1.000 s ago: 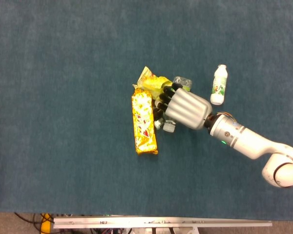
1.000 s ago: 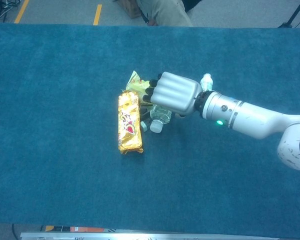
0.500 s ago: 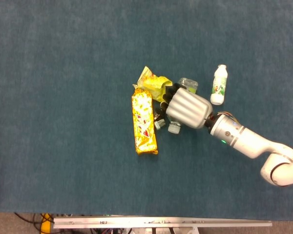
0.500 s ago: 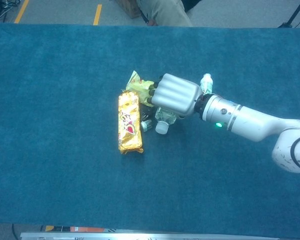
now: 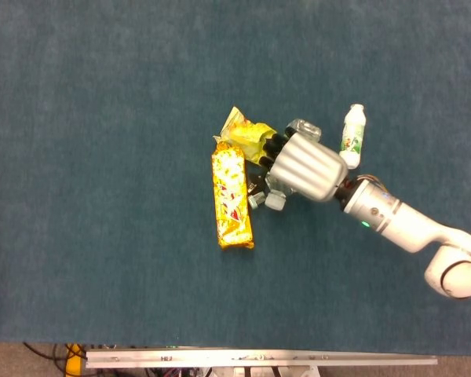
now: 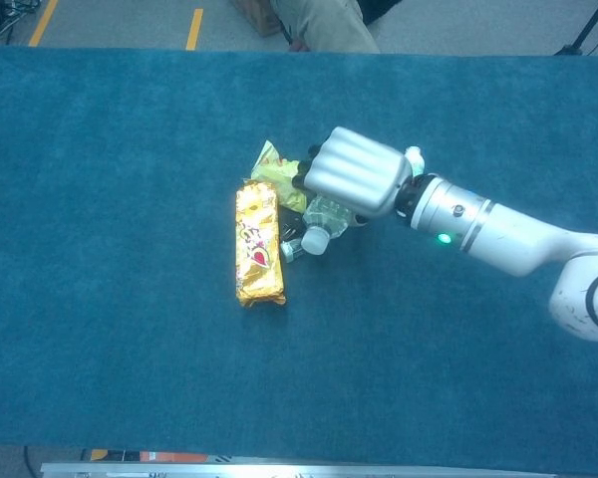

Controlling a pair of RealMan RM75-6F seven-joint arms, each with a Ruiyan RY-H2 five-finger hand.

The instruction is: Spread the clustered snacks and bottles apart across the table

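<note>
light: even, diffuse, moderately bright overhead | shadows: soft, short, under the right hand [image 6: 354, 182] | glare: highlights on the gold snack wrapper [image 5: 231, 198] | focus: both views slightly soft, grainy

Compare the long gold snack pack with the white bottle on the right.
The long gold snack pack is a flat foil packet; the white bottle is round and capped. The pack is the longer of the two. The pack touches the cluster; the bottle lies apart beside the robot hand. Both lie on the blue table.
</note>
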